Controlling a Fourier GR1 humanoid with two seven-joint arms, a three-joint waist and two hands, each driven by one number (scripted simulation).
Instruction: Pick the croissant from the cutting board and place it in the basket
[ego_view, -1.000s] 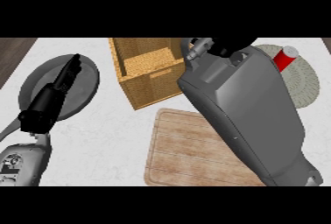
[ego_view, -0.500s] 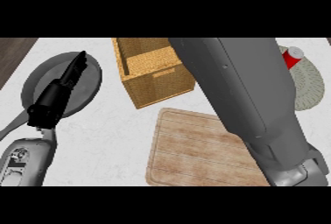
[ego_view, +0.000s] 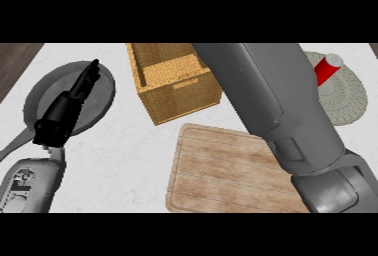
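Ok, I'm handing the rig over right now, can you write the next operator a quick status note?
Left hand: open, fingers straight, resting over the grey pan at the view's left.
Right hand: out of view; only its forearm shows, stretched past the basket toward the far edge.
Croissant: not visible; the visible part of the cutting board is bare.
Done: cannot confirm a pick or a drop.
Left: find the croissant and check it ends up in the basket.

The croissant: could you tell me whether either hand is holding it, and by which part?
It cannot be told. The left hand holds nothing; the right hand is out of view beyond its forearm, and no croissant shows.
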